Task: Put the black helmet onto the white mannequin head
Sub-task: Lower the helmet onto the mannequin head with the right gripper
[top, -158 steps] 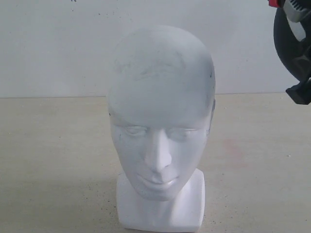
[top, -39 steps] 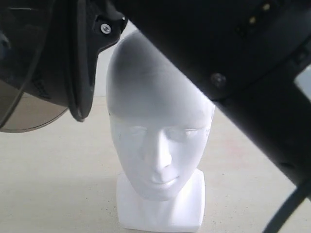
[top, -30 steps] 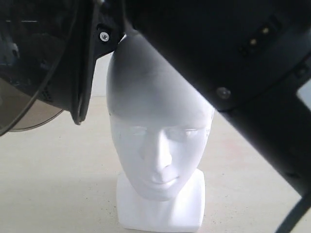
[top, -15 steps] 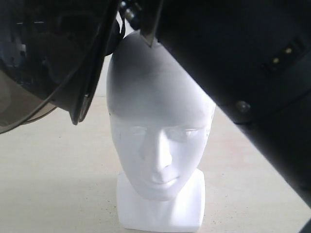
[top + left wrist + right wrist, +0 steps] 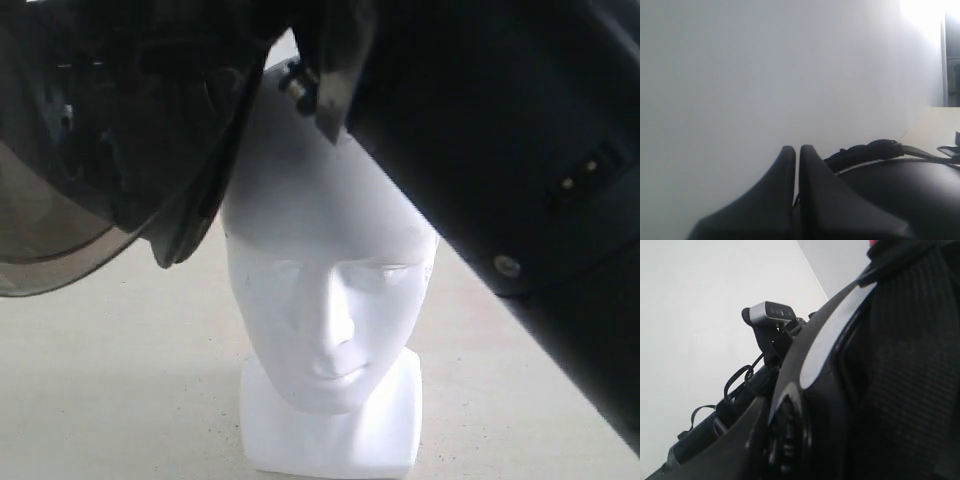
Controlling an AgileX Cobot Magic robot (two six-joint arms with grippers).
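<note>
The white mannequin head stands upright in the middle of the table and faces the camera. The black helmet hangs in the air at its upper left, smoky visor lowest, with its rim against the side of the crown. The right arm reaches in from the upper right, and a fingertip points down at the crown. Helmet rim and padding fill the right wrist view. My left gripper is pressed shut on a thin dark part beside the helmet shell.
The beige table spreads around the head's blocky base, with a plain white wall behind. The left arm's silver wrist camera and cables sit close to the helmet in the right wrist view.
The helmet has swung in from the right over the head, then moved right and down against the crown. The right arm has dropped lower across the view.
</note>
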